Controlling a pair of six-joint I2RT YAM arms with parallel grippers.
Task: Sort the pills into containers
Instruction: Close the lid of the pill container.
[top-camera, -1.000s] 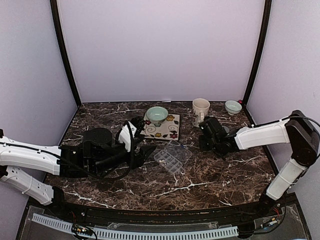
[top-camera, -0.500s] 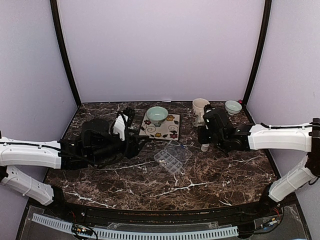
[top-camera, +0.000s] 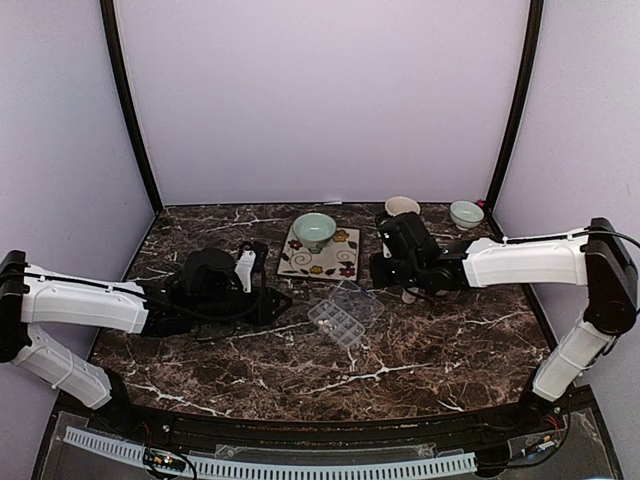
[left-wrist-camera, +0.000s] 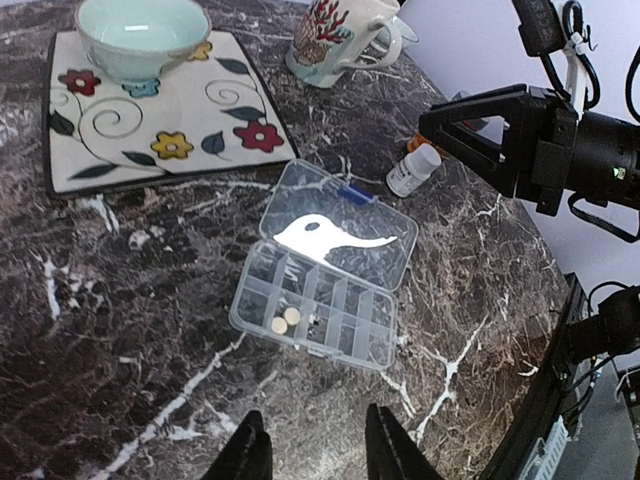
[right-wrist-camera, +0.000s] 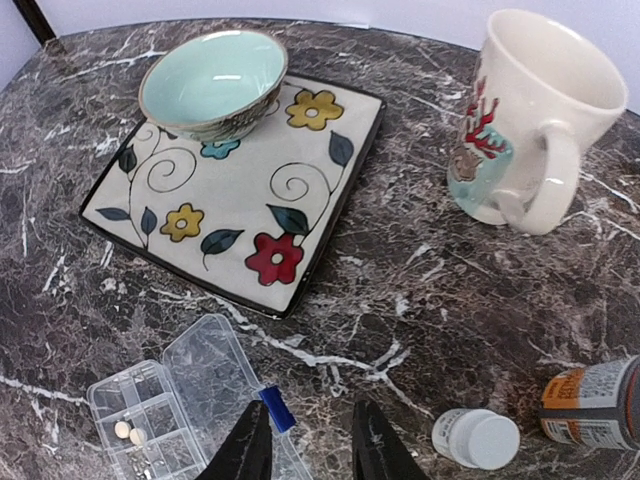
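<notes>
While the overhead view shows both arms shifted from a second ago, nothing has yet been grasped. The right pincer (top-camera: 385, 265) has moved from right of centre up toward the upper middle, and it now partly covers the mug (top-camera: 402, 205), just right of the flowered plate (top-camera: 340, 262). The left pincer (top-camera: 280, 298) has drawn back a little toward the left and points at the pill box (top-camera: 340, 320) from near its left side.

The pill box lies open in the middle of the dark marble bench (top-camera: 420, 360), with its clear lid folded back. In the left wrist view, two pills (left-wrist-camera: 286, 320) rest side by side in one compartment at the box's lower left. The other compartments look empty, though glare makes this uncertain.

In its own wrist view, the left pincer's fingers stand apart at the bottom edge with nothing between them. The right pincer looks the same in its wrist view: a modest gap, holding nothing.

A small white bottle (right-wrist-camera: 476, 438) sits capped at the lower right of the right wrist view. An orange bottle (right-wrist-camera: 592, 402) stands just beside it at the frame edge.

The sorting appears barely begun. More pills probably have to come out of a bottle before either arm can place one.
</notes>
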